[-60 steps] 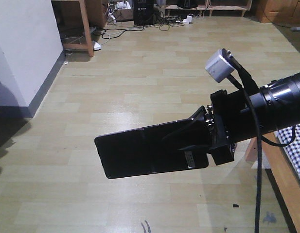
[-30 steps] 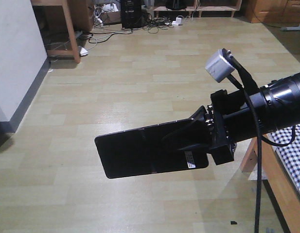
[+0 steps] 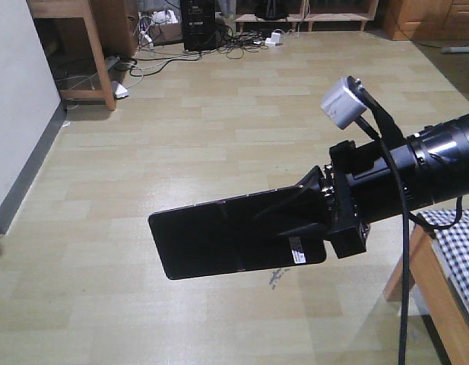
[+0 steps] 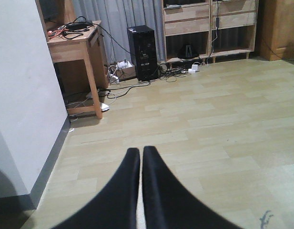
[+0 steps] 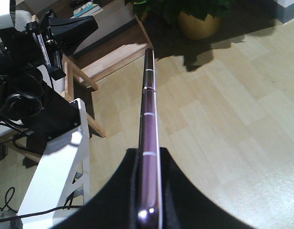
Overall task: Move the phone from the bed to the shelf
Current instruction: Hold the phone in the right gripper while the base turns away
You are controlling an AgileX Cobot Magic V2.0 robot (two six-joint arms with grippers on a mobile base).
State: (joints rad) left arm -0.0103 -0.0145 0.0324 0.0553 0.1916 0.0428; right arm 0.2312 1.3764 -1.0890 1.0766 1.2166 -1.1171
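The phone [image 3: 219, 237], a flat glossy black slab, hangs level above the floor with my right gripper [image 3: 270, 220] shut on its right end. In the right wrist view the phone [image 5: 149, 105] shows edge-on, its thin rosy rim running up between the two black fingers [image 5: 180, 191] of the right gripper [image 5: 149, 152]. The bed [image 3: 456, 242], with its checked sheet and wooden frame, is at the lower right, behind the arm. My left gripper [image 4: 141, 151] is shut on nothing. A pale plank unit with slanted boards [image 5: 113, 52], probably the shelf, stands behind the left arm.
A wooden desk [image 4: 75, 43] stands by the white wall [image 4: 18, 95], with cables [image 4: 132, 83] and a black computer tower [image 4: 143, 45] on the floor. A pale drawer unit [image 4: 208, 24] lines the far wall. A potted plant [image 5: 197, 21] sits beyond the phone.
The whole scene has slid left in the front view: less wall shows, the desk has moved left, and more of the bed's corner shows. The phone stays held in the same pose.
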